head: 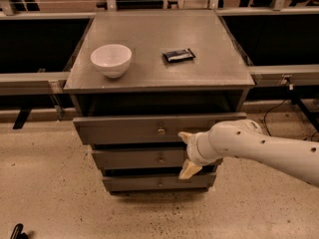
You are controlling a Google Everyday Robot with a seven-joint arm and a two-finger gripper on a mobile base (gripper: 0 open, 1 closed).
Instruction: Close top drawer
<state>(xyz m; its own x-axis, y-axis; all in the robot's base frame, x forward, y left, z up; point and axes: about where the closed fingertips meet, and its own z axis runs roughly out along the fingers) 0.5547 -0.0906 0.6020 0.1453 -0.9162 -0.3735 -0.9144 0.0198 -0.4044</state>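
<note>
The top drawer is a wide grey metal drawer with a small round knob at its centre. It stands pulled out a little from the grey cabinet. My gripper comes in from the right on a white arm. Its two tan fingers are spread apart. The upper fingertip lies against the drawer front just right of the knob. The lower fingertip hangs before the lower drawers. It holds nothing.
A white bowl and a small dark packet lie on the cabinet top. Two narrower drawer fronts sit below the top drawer. Dark shelving and rails run behind on both sides. A cable lies at the right.
</note>
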